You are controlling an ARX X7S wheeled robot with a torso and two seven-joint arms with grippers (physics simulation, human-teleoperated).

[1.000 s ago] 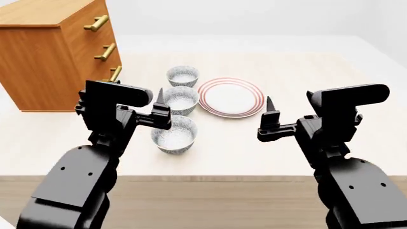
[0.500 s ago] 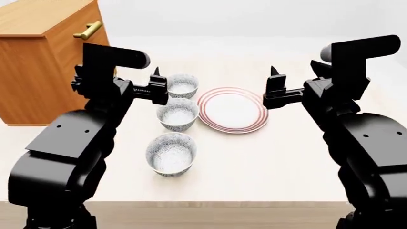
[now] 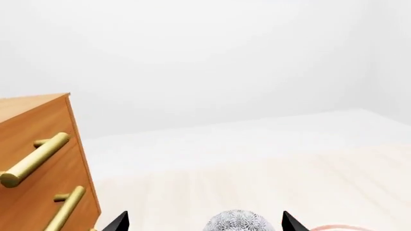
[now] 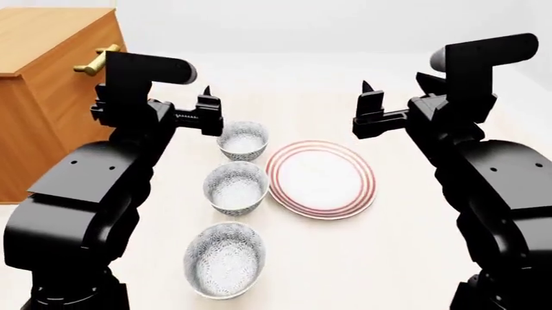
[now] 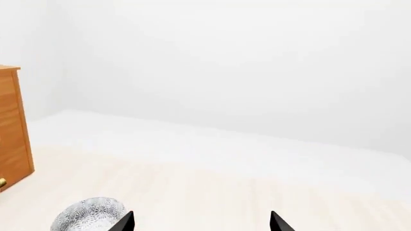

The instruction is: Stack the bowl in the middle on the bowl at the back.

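Sitting between its two lookalikes on the surface [image 4: 414, 258], the bowl in the middle [image 4: 234, 188] looks rigid, glazed, breakable, best pinched at its rim; both grippers' jaws spread wide, empty.

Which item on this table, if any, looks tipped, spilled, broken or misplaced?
Nothing stands out. The three patterned bowls, back, middle and front, stand upright and apart in a row, beside the flat red-ringed plate. No spill or damage shows.

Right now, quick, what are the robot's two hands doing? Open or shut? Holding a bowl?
Left hand: open, holding nothing, raised beside the back bowl.
Right hand: open, holding nothing, raised behind the plate.
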